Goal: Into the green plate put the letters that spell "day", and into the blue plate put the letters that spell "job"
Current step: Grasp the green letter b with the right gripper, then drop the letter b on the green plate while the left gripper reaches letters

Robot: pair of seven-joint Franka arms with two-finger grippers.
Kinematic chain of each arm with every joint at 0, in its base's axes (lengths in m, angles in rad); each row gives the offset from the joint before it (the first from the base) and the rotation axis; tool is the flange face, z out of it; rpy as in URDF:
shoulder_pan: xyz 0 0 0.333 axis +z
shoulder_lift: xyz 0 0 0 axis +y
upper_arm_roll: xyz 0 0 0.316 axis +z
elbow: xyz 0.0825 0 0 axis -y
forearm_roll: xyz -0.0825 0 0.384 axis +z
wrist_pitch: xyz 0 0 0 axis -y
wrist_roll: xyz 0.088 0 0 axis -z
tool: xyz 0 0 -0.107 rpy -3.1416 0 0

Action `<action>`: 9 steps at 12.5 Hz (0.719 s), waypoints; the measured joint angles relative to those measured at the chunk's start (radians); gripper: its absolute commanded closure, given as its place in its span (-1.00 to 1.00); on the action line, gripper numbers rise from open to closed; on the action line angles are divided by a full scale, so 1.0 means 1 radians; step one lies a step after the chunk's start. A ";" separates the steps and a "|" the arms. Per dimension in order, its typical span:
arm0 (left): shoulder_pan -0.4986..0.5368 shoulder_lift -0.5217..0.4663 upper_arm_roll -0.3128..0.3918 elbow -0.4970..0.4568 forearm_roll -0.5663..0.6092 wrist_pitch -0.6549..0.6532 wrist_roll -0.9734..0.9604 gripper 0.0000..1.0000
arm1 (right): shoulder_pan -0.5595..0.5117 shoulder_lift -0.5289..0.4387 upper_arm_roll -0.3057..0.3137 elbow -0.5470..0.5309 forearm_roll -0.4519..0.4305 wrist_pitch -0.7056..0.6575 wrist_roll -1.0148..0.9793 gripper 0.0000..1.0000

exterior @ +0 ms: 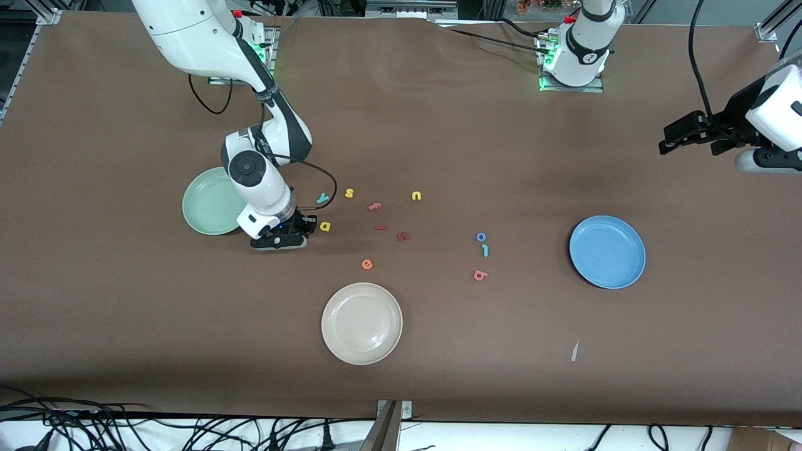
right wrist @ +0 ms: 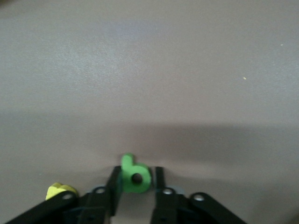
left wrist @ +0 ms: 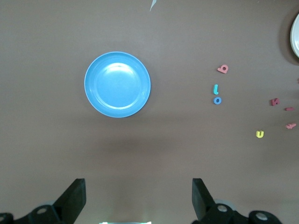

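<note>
My right gripper (exterior: 302, 229) is down on the table beside the green plate (exterior: 203, 203), closing on the green "d" (right wrist: 144, 181), which sits between its fingers (right wrist: 114, 179). The "d" is hidden in the front view. The yellow "a" (exterior: 324, 226) lies just beside the gripper, and the cyan "y" (exterior: 322, 198) is a little farther from the front camera. The blue "o" (exterior: 481, 237), cyan "j" (exterior: 485, 250) and salmon "b" (exterior: 480, 275) lie in a cluster near the blue plate (exterior: 607, 251). My left gripper (exterior: 673, 141) waits open in the air at the left arm's end of the table, holding nothing.
A cream-white plate (exterior: 361, 322) sits nearer the front camera. Between the plates lie a yellow "s" (exterior: 349, 193), salmon "f" (exterior: 374, 205), yellow "u" (exterior: 416, 196), orange "e" (exterior: 367, 264) and two dark red pieces (exterior: 403, 236). A paper scrap (exterior: 574, 351) lies near the blue plate.
</note>
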 measured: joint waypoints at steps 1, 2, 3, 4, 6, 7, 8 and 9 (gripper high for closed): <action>-0.013 0.004 -0.002 -0.003 0.000 0.023 0.000 -1.00 | 0.002 0.000 0.000 0.001 0.000 0.000 0.000 0.92; -0.032 0.008 -0.004 -0.018 0.000 0.068 0.000 -1.00 | 0.003 0.000 0.000 0.002 0.000 0.000 0.000 0.91; -0.053 0.013 -0.008 -0.051 0.000 0.134 0.000 -1.00 | 0.004 -0.002 -0.002 0.006 0.000 -0.008 0.000 0.91; -0.069 0.021 -0.017 -0.096 0.000 0.208 -0.001 -1.00 | 0.005 -0.010 -0.011 0.014 -0.001 -0.034 -0.004 0.91; -0.088 0.044 -0.048 -0.187 0.000 0.338 -0.005 -1.00 | 0.007 -0.058 -0.060 0.043 -0.003 -0.155 -0.067 0.90; -0.098 0.058 -0.057 -0.225 0.000 0.396 -0.008 -1.00 | 0.008 -0.095 -0.102 0.052 -0.003 -0.231 -0.120 0.90; -0.108 0.072 -0.059 -0.261 0.000 0.456 -0.009 -1.00 | 0.006 -0.133 -0.150 0.052 -0.003 -0.303 -0.179 0.89; -0.120 0.088 -0.060 -0.298 0.000 0.520 -0.009 -1.00 | 0.004 -0.165 -0.195 0.044 -0.003 -0.354 -0.239 0.84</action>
